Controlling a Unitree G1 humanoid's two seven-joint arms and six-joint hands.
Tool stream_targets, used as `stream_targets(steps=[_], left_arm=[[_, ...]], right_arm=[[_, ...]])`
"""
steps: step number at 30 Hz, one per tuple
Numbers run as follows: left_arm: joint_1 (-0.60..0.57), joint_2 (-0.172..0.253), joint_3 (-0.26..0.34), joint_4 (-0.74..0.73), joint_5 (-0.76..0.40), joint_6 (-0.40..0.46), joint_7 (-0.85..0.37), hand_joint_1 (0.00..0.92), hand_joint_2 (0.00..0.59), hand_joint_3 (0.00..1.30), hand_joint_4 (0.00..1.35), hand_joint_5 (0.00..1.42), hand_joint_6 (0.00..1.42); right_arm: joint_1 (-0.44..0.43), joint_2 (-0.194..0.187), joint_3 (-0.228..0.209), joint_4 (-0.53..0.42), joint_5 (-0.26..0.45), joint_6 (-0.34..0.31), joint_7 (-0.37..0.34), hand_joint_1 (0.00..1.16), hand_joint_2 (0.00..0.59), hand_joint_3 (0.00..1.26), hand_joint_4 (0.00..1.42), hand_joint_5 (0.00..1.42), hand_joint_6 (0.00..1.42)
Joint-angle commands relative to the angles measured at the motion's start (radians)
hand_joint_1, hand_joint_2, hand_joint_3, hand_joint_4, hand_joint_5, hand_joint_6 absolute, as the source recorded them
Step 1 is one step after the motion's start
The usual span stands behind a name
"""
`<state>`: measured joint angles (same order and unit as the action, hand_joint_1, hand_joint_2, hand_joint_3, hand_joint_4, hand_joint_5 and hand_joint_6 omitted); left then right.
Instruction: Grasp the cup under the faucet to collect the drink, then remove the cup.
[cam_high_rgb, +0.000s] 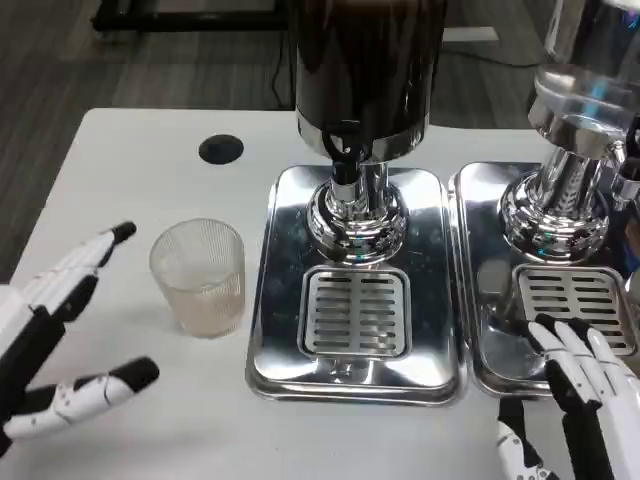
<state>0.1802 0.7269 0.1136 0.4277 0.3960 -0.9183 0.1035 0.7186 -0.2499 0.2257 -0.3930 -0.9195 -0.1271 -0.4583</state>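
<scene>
So the cup (198, 276) is standing upright on the worktop (130, 180), off to the left of the dark drink dispenser (365, 70), just beside the left edge of its shiny drip tray (355, 300) but not on it. It isn't under the faucet (345, 160) yet; the slotted grate (355, 312) below the spout is bare. The cup looks like clear ribbed plastic or glass, and I can't tell for sure whether there's anything in it.

The key thing here: the left hand (55, 345) is the near one. It sits to the left of the cup and a bit closer to the robot, fingers spread wide with nothing in them, the upper fingers (95, 255) and the thumb (110, 385) forming an open V that faces the cup. There's a clear gap between them. So the cup lies to the right of that hand and slightly farther away, and its long axis is vertical, which suits a sideways wrap around the wall.

The right hand (575, 400) is down by the second tray (545, 290) on the right, fingers apart over its grate, holding nothing, and well away from the cup with a whole dispenser base in between.

My guess is the left hand goes in, then slides the cup right onto the grate.
</scene>
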Motion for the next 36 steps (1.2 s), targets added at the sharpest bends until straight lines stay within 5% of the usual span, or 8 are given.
stream_targets(steps=[1, 14, 36], left_arm=[[-0.043, -0.015, -0.011, 0.017, -0.045, 0.063, -0.051, 0.000, 0.069, 0.00, 0.00, 0.05, 0.10], [-0.208, -0.020, -0.075, 0.101, 0.008, 0.224, -0.097, 0.000, 0.039, 0.00, 0.00, 0.03, 0.10], [-0.438, -0.066, -0.251, 0.394, 0.080, 0.256, -0.057, 0.075, 0.024, 0.00, 0.00, 0.04, 0.10]], right_arm=[[-0.004, 0.001, -0.001, 0.003, 0.003, -0.002, 0.008, 0.43, 0.516, 0.19, 0.12, 0.06, 0.13], [-0.020, 0.008, 0.017, 0.011, 0.003, -0.005, 0.007, 0.42, 0.517, 0.20, 0.13, 0.06, 0.13], [-0.012, 0.016, 0.030, -0.002, 0.002, -0.007, 0.001, 0.42, 0.517, 0.20, 0.14, 0.07, 0.14]])
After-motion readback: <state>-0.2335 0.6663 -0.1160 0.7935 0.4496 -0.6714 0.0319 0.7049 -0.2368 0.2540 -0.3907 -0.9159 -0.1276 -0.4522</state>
